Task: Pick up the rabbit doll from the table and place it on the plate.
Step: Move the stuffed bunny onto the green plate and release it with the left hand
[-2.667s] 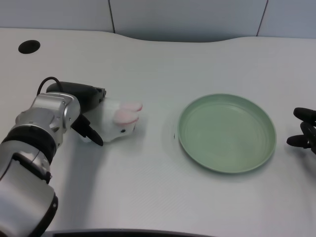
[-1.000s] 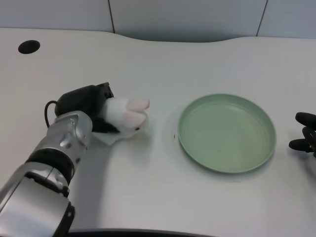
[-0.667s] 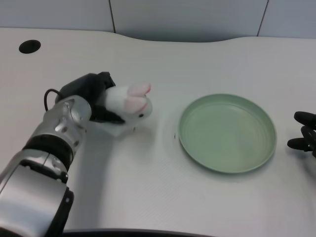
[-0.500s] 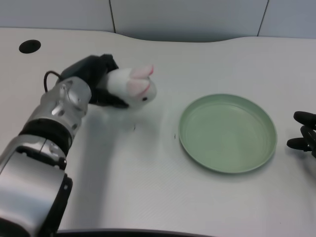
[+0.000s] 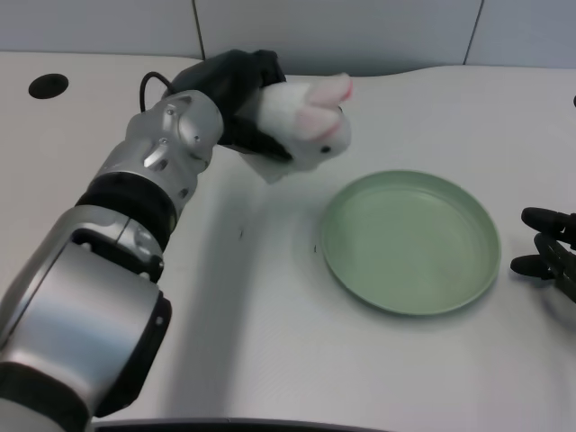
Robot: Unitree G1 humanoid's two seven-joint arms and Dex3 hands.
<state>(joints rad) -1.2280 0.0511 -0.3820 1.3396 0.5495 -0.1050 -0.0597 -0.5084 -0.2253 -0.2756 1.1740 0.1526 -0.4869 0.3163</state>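
My left hand (image 5: 236, 90) grips the rabbit doll (image 5: 302, 131), fingers wrapped around its body. My silver forearm stretches diagonally up over the table (image 5: 270, 297), holding the doll aloft just left of the green plate (image 5: 411, 243).

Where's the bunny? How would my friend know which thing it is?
Start at the white table and find the round green plate. Look up and to the picture's left of it, where the robot's black left hand holds something. That's the rabbit doll: the only fluffy white thing, with pink ears.
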